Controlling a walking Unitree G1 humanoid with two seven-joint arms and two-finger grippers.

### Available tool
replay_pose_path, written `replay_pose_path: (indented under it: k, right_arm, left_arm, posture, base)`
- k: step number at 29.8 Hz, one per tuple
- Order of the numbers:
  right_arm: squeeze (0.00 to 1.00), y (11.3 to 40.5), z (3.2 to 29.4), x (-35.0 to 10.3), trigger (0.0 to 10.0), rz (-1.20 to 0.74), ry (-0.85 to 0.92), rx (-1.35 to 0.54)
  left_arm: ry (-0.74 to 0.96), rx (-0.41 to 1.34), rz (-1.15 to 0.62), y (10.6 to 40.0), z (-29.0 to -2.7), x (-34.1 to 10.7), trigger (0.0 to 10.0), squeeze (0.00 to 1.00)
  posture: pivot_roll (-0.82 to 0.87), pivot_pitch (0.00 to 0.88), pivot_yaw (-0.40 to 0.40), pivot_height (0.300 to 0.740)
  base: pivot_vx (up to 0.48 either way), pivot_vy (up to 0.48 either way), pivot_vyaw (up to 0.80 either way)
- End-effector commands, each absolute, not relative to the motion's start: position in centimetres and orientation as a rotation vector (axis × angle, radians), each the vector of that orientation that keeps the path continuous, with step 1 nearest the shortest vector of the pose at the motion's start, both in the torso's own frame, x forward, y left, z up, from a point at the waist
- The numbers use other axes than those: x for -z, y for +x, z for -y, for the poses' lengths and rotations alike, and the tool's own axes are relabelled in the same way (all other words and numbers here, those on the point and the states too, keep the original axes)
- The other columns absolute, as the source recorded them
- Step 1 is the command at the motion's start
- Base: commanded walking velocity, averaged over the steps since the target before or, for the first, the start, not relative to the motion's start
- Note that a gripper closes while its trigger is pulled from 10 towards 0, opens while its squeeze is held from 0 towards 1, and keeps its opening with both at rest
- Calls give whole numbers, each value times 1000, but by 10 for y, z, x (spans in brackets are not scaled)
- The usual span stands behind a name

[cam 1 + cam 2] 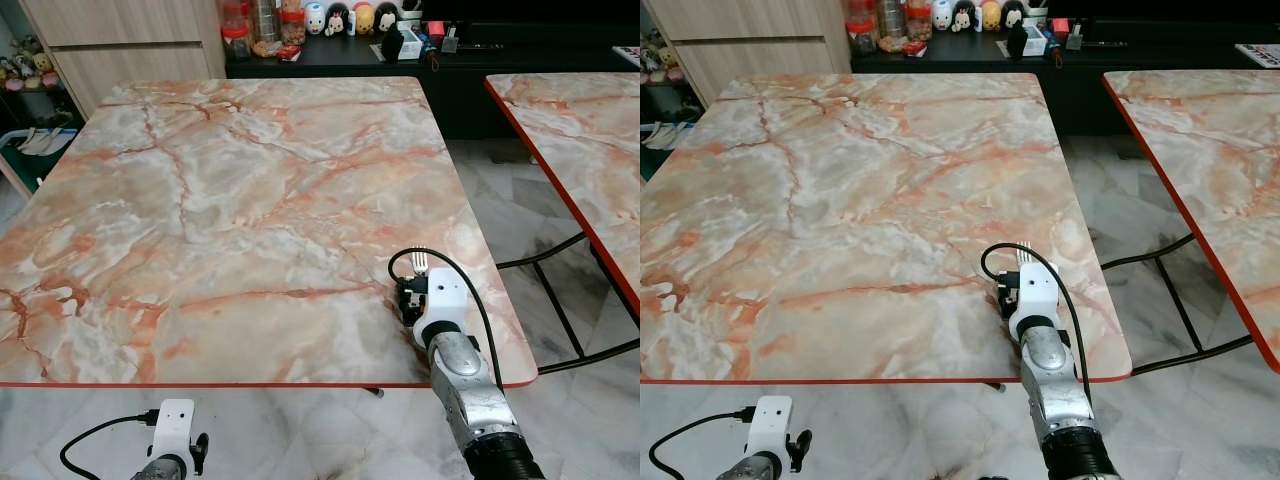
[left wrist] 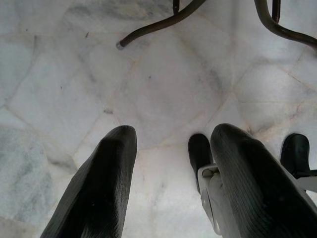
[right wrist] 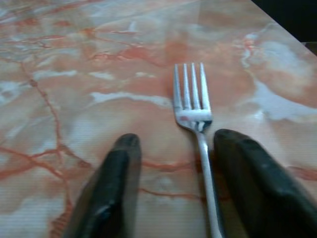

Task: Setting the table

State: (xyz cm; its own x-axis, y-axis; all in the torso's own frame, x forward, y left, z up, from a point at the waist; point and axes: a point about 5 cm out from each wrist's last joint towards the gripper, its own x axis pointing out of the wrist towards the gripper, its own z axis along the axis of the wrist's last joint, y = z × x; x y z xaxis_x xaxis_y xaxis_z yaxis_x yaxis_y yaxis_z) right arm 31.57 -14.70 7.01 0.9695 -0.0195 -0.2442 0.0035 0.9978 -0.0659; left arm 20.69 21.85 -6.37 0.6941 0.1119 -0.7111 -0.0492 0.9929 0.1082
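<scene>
A silver fork (image 3: 197, 116) lies flat on the orange-veined marble table (image 1: 250, 180), near its front right corner; its tines (image 1: 420, 262) point toward the far side. My right gripper (image 3: 178, 144) hovers low over the fork's handle and is open, one black finger on each side, the handle closer to one finger (image 3: 252, 173). The right arm (image 1: 465, 385) reaches in over the table's front edge. My left gripper (image 2: 173, 134) hangs open below the table's front edge, over the pale floor, with nothing between its fingers.
A second marble table (image 1: 580, 130) stands to the right across a narrow gap, with dark metal legs (image 1: 560, 300) below. A dark counter (image 1: 330, 45) with jars and figurines runs behind. A wooden cabinet (image 1: 120, 40) stands at the back left.
</scene>
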Motion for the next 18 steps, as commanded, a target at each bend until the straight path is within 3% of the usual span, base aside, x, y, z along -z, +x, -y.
replay_pose_path:
  k: [1,18]
  right_arm:
    - [0,314,154,-61,0,-298,-66,48]
    - [0,316,152,-62,0,-287,-60,39]
  left_arm:
    - [83,-96,-810,204,-222,65,10000,0]
    - [82,-97,-809,205,-223,64,10000,0]
  posture:
    - [29,151,11,740]
    - [34,150,11,740]
  base:
    - [0,0,0]
    - [0,0,0]
